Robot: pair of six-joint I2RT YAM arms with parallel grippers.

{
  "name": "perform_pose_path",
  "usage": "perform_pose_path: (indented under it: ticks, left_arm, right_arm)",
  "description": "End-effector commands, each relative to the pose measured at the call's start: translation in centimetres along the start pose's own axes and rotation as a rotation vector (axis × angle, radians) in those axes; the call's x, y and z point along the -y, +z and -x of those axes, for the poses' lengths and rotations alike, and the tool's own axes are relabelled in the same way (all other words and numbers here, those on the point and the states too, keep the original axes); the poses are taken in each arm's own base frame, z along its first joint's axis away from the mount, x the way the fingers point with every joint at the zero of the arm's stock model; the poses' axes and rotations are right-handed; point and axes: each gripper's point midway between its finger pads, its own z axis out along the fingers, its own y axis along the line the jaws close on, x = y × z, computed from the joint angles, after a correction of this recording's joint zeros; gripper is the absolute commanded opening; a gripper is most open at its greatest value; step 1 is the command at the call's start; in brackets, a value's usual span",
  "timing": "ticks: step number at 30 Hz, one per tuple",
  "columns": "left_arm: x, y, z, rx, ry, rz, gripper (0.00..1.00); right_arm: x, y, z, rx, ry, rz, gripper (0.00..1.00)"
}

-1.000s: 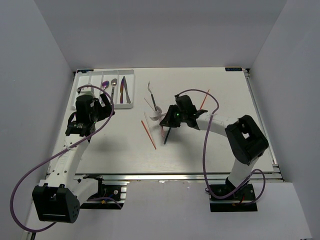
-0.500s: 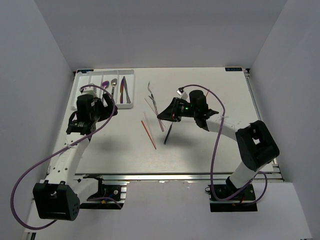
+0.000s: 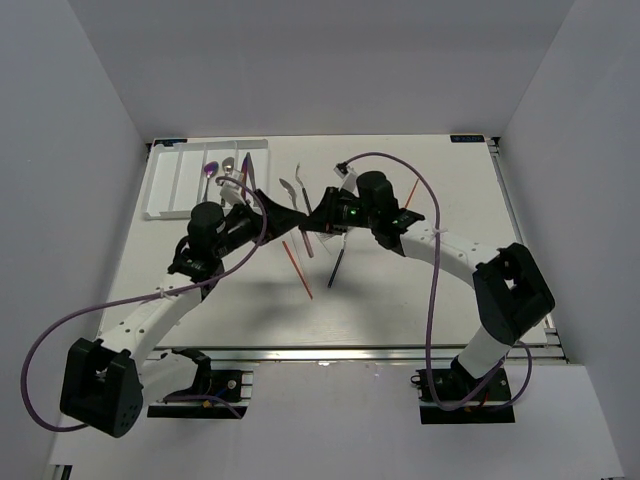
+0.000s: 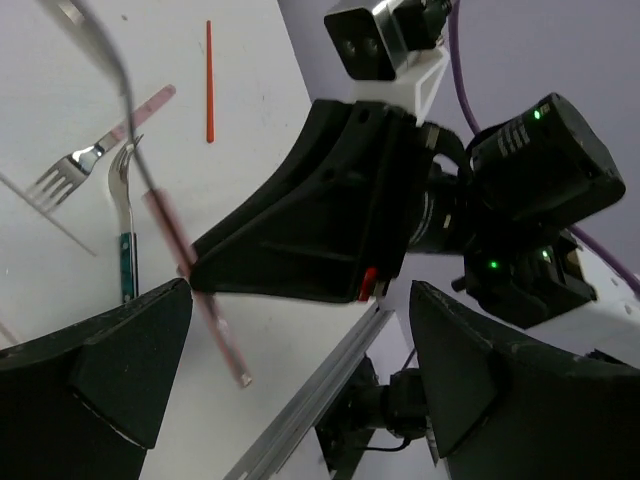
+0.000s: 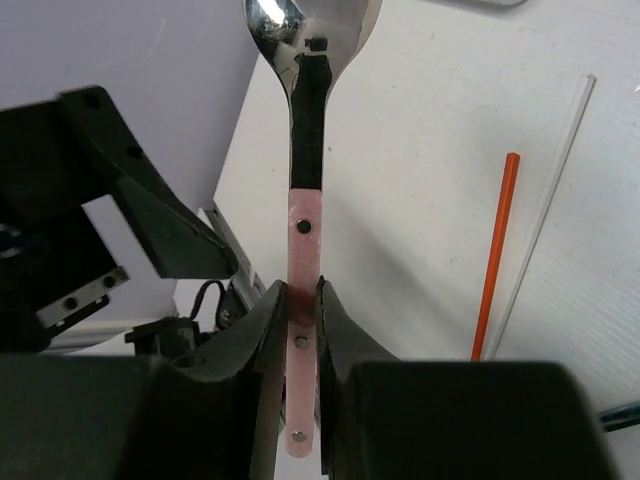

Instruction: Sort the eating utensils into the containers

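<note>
Bright even light, soft shadows on the table (image 3: 380, 310), glare on spoon (image 5: 270, 25) — near fingers (image 4: 100, 370) blurred

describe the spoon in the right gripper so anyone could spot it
From the white tray in the far-left corner of the table, look right to mid-table, where the right gripper holds a spoon. Unlike the plain orange chopstick nearby, it has a pink riveted handle, silver neck and bowl.

A white tabletop (image 3: 420, 300) with a faint wood grain fills the middle of the overhead view, edged at the near side by a silver aluminium rail (image 3: 330, 350). A pale grey back wall (image 3: 320, 60), left wall (image 3: 60, 200) and right wall (image 3: 590, 150) close it in (all plain, one shade), and even light leaves only soft shadows on it.
</note>
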Motion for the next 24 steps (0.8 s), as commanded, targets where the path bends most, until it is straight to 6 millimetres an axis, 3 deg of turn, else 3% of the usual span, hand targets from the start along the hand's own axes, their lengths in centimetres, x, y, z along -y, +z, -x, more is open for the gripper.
perform_pose_path:
  ticks: [1,4,9,19,22,23,24]
  left_arm:
    - [1.6,1.0,1.9,0.050,0.031,0.016,0.98]
    - [0.5,1.5,2.1,0.057,0.037,0.068,0.98]
    - [-2.0,1.6,2.0,0.050,0.057,0.188,0.86]
    - [-2.3,1.7,1.7,0.014,0.066,0.207,0.83]
    - [-2.2,2.2,1.8,0.014,0.065,0.189,0.69]
    - [-2.0,2.4,1.8,0.012,0.058,0.178,0.53]
    - [-1.4,2.6,1.9,0.010,0.059,0.147,0.49]
  right_arm:
    - [-3.3,0.3,2.2,0.081,-0.148,-0.004,0.00]
    - [-4.0,1.0,1.3,0.061,-0.181,-0.018,0.00]
    - [-4.2,1.1,1.1,0.082,-0.223,-0.064,0.00]
    - [-5.2,0.7,1.0,0.091,-0.257,-0.041,0.00]
    - [-6.4,0.8,0.6,0.078,-0.276,0.018,0.00]
    - [-6.8,1.0,0.5,0.073,-0.282,0.033,0.00]
    - [-7.1,1.0,0.3,0.065,-0.289,0.046,0.00]
